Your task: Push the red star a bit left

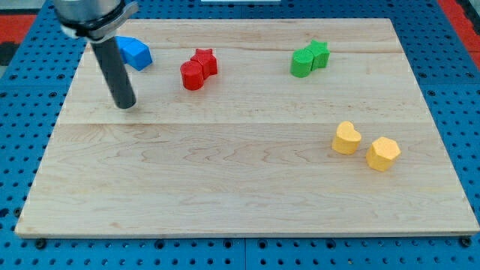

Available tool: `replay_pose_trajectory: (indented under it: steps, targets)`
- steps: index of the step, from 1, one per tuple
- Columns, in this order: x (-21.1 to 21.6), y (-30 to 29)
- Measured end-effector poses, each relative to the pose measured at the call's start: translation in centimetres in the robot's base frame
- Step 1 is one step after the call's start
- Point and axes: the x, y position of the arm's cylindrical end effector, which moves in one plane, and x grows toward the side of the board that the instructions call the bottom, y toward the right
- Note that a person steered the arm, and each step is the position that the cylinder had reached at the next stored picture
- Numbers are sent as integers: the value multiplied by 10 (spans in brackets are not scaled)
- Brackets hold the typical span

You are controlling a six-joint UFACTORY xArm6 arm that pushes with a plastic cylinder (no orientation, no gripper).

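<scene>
The red star (205, 61) lies near the view's top, left of centre, on the wooden board (225, 172). A red cylinder-like block (192, 76) touches it at its lower left. My tip (126, 104) rests on the board well to the left of both red blocks and slightly lower in the view. The dark rod rises from the tip toward the view's top left. A blue block (136, 53) sits just above and to the right of the rod.
A green star (319, 52) and a green round block (301, 64) touch at the top right. Two yellow blocks (346, 138) (383, 153) lie at the right. A blue perforated table (22, 150) surrounds the board.
</scene>
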Motion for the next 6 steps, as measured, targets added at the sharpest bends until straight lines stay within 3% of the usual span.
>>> replay_pose_trajectory:
  steps: [1, 4, 5, 6]
  targets:
    - [0, -11]
    - [0, 181]
    - [-12, 204]
    - [-37, 181]
